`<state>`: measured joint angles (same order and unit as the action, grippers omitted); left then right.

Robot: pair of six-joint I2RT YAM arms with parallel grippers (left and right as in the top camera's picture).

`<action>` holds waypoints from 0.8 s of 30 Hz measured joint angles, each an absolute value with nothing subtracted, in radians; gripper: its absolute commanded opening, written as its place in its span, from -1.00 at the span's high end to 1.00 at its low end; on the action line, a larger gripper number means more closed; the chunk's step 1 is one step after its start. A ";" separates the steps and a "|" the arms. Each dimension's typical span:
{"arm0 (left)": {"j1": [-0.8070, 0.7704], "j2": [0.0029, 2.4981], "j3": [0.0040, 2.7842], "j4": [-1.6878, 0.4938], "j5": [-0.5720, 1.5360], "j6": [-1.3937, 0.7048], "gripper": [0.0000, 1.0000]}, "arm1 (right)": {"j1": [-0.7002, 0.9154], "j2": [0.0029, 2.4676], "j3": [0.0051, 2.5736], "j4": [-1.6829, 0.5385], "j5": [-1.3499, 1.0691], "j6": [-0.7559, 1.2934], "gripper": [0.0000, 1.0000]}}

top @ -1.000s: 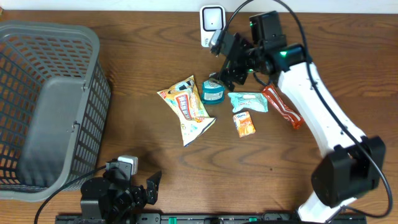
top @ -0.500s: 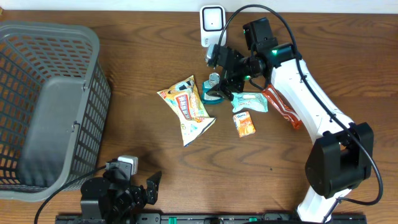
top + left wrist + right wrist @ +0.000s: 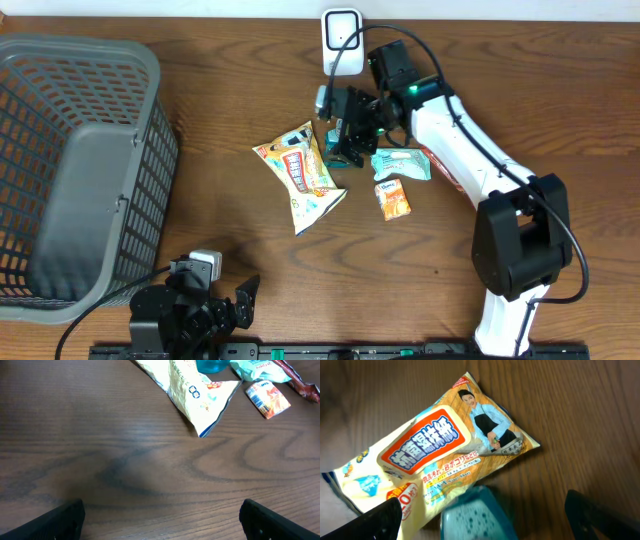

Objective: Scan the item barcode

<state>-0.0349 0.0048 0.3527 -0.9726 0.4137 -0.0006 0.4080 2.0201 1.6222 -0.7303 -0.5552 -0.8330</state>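
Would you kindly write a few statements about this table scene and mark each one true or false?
1. The grey basket holds no items. True.
2. The right gripper is clamped on the snack bag. False: its jaws are open over the teal can and grip nothing.
3. The small orange packet lies inside the basket. False: it lies on the table, just below the teal pouch.
4. The left gripper is open with only bare wood between its fingers. True.
5. The white scanner stands at the far edge of the table. True.
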 measured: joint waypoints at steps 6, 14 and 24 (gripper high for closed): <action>-0.035 0.005 0.353 -0.973 0.414 -0.001 -0.97 | 0.430 2.029 1.622 -0.705 -0.479 -0.833 -0.98; -0.035 0.005 0.353 -0.973 0.414 -0.001 -0.97 | 0.429 2.038 1.629 -0.700 -0.477 -0.837 -0.65; -0.035 0.005 0.353 -0.973 0.414 -0.001 -0.97 | 0.429 2.038 1.637 -0.701 -0.421 -0.844 0.19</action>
